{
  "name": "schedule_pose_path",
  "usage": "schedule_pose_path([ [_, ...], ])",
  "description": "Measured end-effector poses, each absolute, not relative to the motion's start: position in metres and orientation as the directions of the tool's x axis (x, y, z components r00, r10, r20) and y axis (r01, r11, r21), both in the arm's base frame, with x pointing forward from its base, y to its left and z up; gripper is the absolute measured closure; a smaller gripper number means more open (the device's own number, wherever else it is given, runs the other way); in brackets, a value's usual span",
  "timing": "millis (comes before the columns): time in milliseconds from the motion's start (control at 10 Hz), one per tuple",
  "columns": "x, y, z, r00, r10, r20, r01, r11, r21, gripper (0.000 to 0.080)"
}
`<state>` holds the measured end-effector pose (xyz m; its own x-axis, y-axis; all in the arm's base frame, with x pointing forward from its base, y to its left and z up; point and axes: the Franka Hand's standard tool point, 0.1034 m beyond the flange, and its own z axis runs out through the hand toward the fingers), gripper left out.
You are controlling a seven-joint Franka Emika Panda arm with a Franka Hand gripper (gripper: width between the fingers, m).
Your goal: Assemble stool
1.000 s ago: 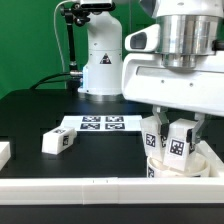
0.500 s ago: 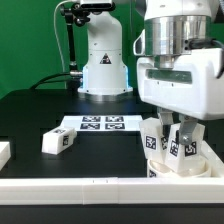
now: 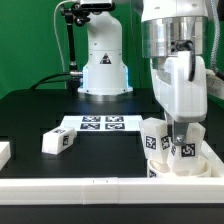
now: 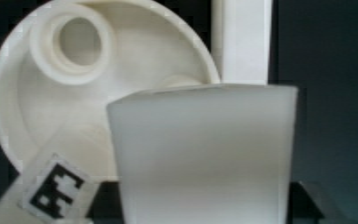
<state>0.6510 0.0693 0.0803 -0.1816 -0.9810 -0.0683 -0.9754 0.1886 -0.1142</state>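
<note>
Change since earlier frames: tool [image 3: 180, 128] body has turned about its vertical axis, from broad face toward the camera to narrow edge toward it. Its place at the lower right of the exterior view is unchanged, and no part shows a clear shift.
Tool state: the fingers reach down to the top of the leg under the tool [image 3: 185, 148]. The fingertips clamp the leg.
Stool location: the seat [image 3: 200, 163] lies flat on the surface [image 3: 40, 110] at the lower right of the exterior view, just behind the border rail [image 3: 90, 190]. The leg under the tool and a second leg [image 3: 152, 138] stand upright on it, side by side.
Loose leg: the loose leg [image 3: 58, 141] lies on the surface at centre left, just beside the marker board [image 3: 100, 124] and well apart from the seat.
Wrist view: the leg fills the foreground. The seat shows behind it, with one empty socket [image 4: 78, 45].
Step in hand (judgement): probably turning the leg home in its socket.
Procedure, alignment: keep the tool axis in line with the leg so that the leg stays upright.
Procedure, load: apply light downward pressure and no side push.
Procedure, seat: check that the seat does not spin with the leg.
Procedure, clearance: keep the swinging tool body off the second leg.
Procedure, release: confirm the leg base sits flush on the seat first.
Remaining (judgement): the loose leg has yet to go into the empty socket.
</note>
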Motion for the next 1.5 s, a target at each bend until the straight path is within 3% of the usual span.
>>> schedule_pose_path([
  [300, 0.651, 0.072, 0.080, -0.286, -0.954, -0.085, -0.950, 0.294, -0.105, 0.0458],
  [600, 0.650, 0.075, 0.079, -0.482, -0.865, -0.140, -0.864, 0.496, -0.091, 0.0458],
  [800, 0.650, 0.077, 0.078, -0.462, -0.876, -0.142, -0.875, 0.476, -0.092, 0.0458],
  [900, 0.650, 0.077, 0.078, -0.461, -0.876, -0.142, -0.875, 0.476, -0.092, 0.0254],
  [1000, 0.650, 0.079, 0.080, -0.447, -0.884, -0.140, -0.885, 0.460, -0.078, 0.0183],
  [1400, 0.663, 0.102, 0.099, -0.359, -0.920, -0.157, -0.920, 0.377, -0.105, 0.0151],
  [1500, 0.663, 0.100, 0.097, -0.275, -0.950, -0.145, -0.949, 0.293, -0.120, 0.0150],
])
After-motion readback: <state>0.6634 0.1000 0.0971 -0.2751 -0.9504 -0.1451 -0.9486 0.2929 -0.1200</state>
